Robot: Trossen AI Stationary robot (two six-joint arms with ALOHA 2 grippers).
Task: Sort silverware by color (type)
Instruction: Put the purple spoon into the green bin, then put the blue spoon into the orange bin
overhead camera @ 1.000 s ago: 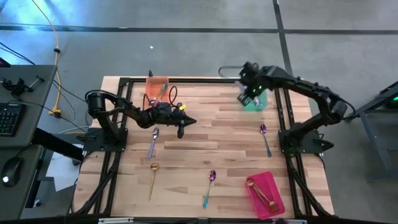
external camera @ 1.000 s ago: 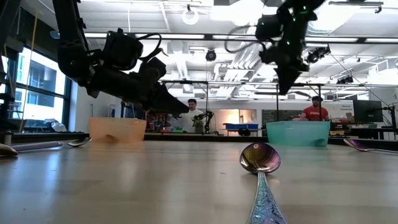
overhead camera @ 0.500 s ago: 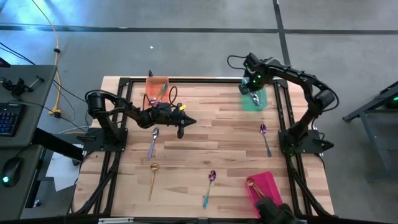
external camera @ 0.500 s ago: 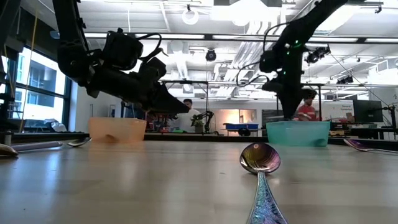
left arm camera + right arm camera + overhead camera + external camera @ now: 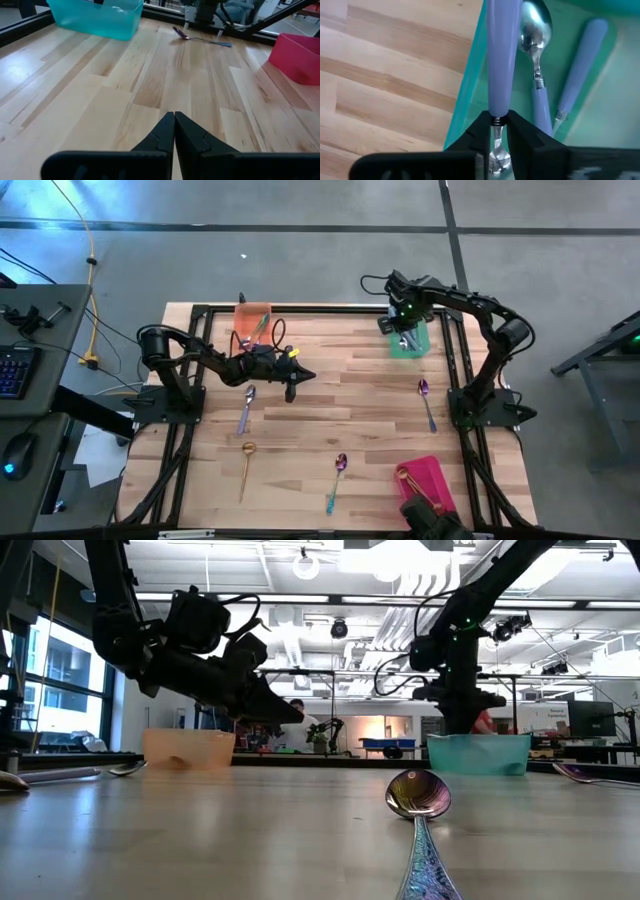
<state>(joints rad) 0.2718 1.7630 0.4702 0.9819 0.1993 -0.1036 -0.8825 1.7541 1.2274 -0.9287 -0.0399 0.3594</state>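
High view: the right gripper (image 5: 406, 330) has dropped from above the table's far right corner to hang low over the green tray (image 5: 419, 344), while the left gripper (image 5: 291, 388) waits mid-table, unmoved. Four spoons lie loose on the wood, among them a lavender-handled one (image 5: 245, 409) and a gold one (image 5: 246, 461). Low view: the right arm has come down until its tip dips behind the tray's rim (image 5: 478, 754). Left wrist view: the idle fingers (image 5: 165, 132) are pressed together, holding nothing. Right wrist view: the fingers (image 5: 481, 131) clench a lavender-handled spoon (image 5: 498, 60) at its neck, above two like spoons (image 5: 536, 55) already in the tray; release looks imminent.
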